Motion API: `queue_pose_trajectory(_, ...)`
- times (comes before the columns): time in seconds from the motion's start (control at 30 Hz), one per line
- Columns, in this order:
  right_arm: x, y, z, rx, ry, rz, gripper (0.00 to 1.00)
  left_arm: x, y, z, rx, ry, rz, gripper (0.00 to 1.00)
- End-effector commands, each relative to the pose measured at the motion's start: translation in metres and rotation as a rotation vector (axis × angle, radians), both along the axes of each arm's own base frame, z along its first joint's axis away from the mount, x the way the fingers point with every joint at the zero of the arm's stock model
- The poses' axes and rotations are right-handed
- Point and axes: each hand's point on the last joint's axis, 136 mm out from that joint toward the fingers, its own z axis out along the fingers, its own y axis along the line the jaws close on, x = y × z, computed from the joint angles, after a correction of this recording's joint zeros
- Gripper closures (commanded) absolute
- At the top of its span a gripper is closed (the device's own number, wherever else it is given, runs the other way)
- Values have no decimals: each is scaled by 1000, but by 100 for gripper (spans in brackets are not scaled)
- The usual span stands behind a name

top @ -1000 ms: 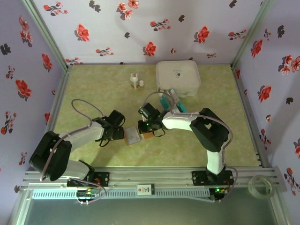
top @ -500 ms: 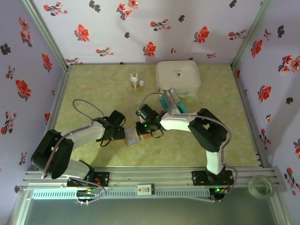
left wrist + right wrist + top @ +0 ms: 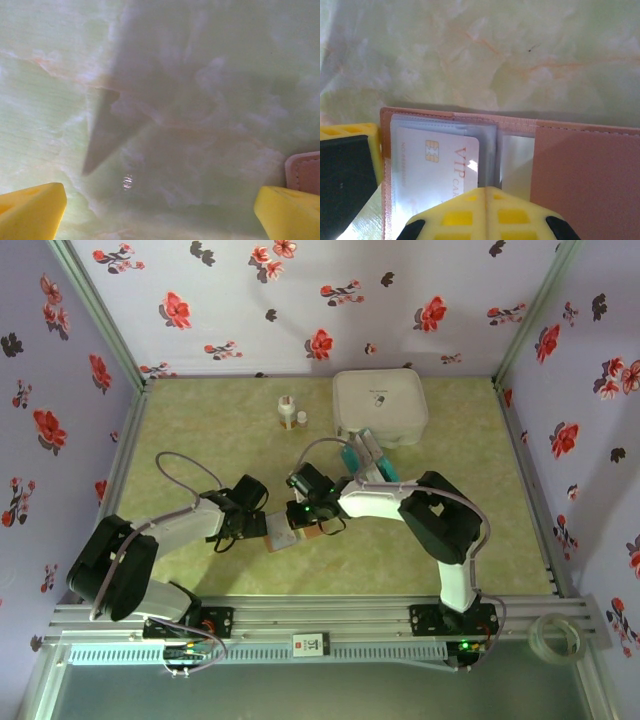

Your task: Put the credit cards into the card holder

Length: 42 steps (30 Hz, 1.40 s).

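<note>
Green tabletop (image 3: 520,50); card holder (image 3: 580,175) under closed right fingers (image 3: 465,216).

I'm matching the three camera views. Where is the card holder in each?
Top external: card holder mid-table, slightly left of centre.
Left wrist: card holder corner at the right edge, low.
Right wrist: card holder lying open across the lower half.
Shared landmark: green marbled table under it.

Top view high, looking down, wrist views close (all share card holder (image 3: 580,170))
</note>
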Motion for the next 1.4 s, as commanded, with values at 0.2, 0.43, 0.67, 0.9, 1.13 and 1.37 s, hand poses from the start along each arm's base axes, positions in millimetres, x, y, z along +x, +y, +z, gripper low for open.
queue_pose_trajectory(0.2,-8,12,-3,-5,17,41,96,-6,0,-20,6,44,4,0)
queue_pose_trajectory(0.43,-3,9,18,12,-23,34,95,2,-3,-15,7,23,-12,0)
queue_pose_trajectory(0.67,12,-22,69,42,-122,-34,78,28,-6,16,7,-37,-27,0)
queue_pose_trajectory(0.9,23,-79,82,-34,-201,-130,53,33,1,51,-17,-97,-21,0)
queue_pose_trajectory(1.13,21,-103,54,-99,-171,-154,50,23,-12,69,-181,-174,-34,0)
queue_pose_trajectory(1.37,19,-102,34,-119,-138,-145,56,7,-28,60,-343,-167,-27,0)
